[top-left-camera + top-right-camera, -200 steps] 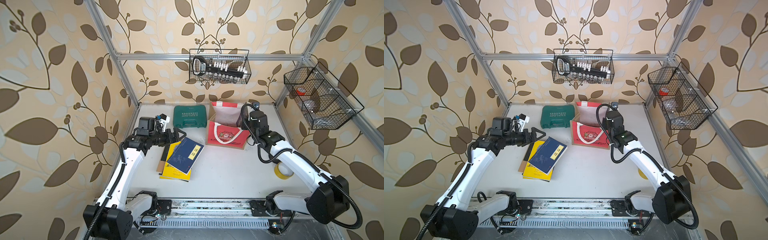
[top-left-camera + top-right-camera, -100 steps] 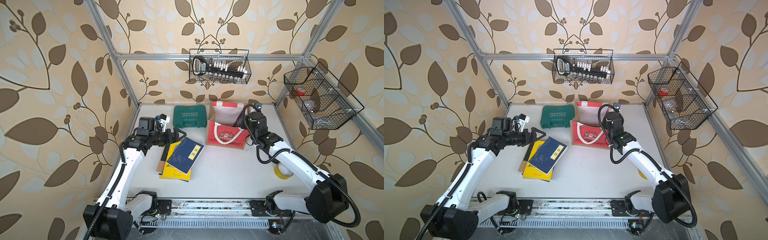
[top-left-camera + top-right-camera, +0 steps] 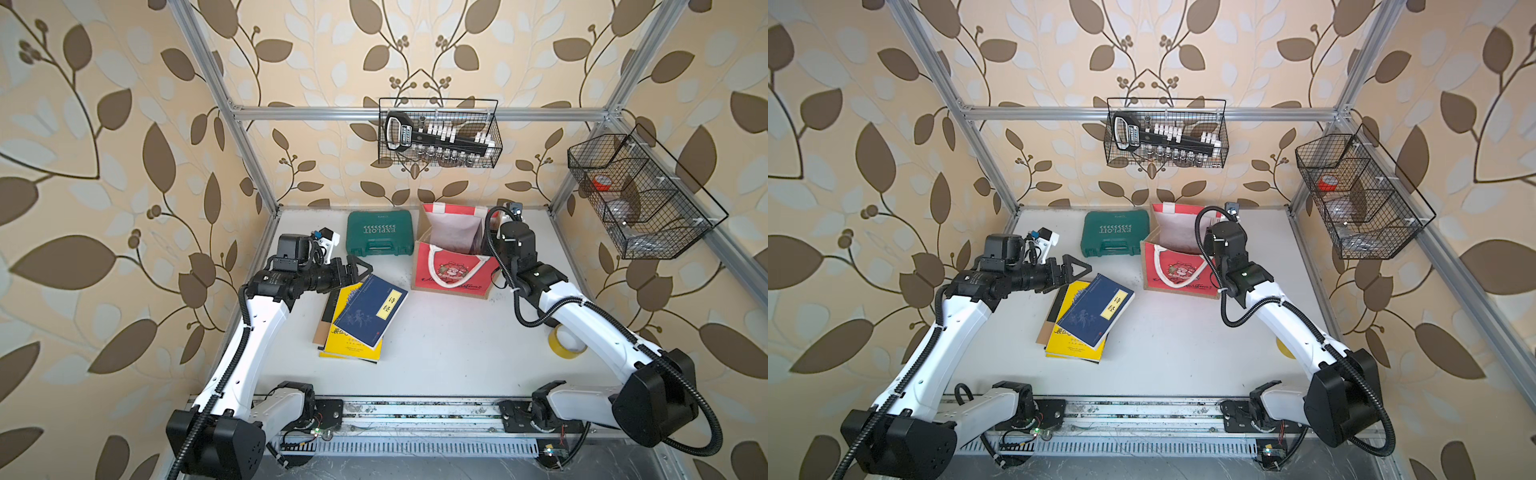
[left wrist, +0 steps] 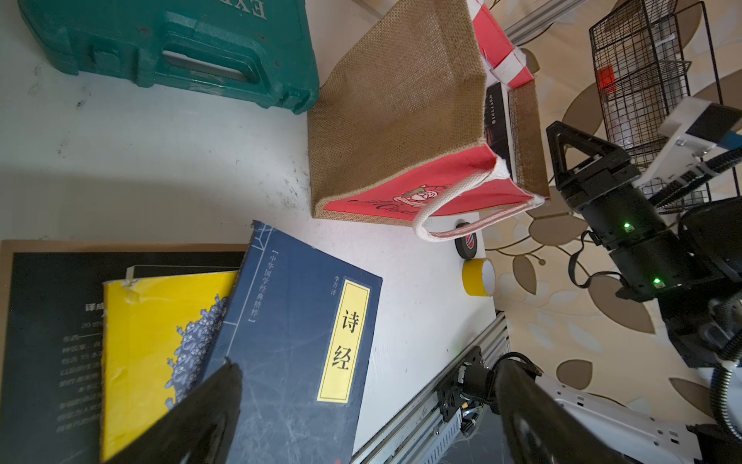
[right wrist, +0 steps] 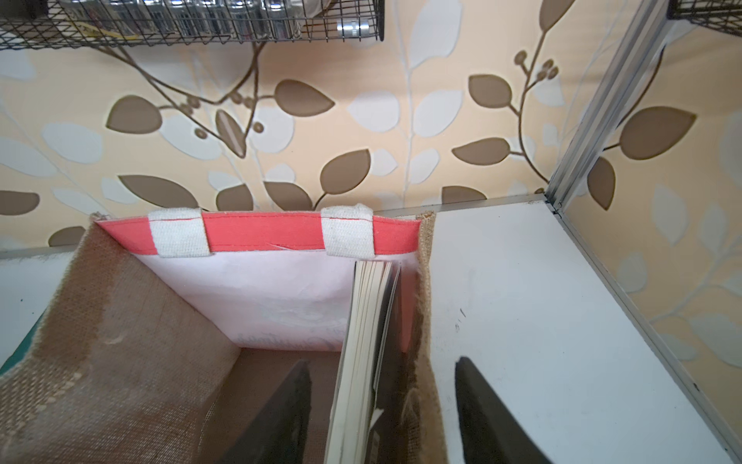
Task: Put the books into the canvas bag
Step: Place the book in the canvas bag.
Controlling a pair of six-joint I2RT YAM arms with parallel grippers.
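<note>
Bag content: book upright in canvas bag, between right gripper fingers, which are spread and not gripping it.
Left side: left gripper spread wide over navy book, empty.
Hidden: lower end of the book cut off.

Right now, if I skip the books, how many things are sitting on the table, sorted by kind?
Canvas bag: 1
Green tool case: 1
Tape rolls: 2, the yellow tape roll and the black tape roll
Total: 4
</note>
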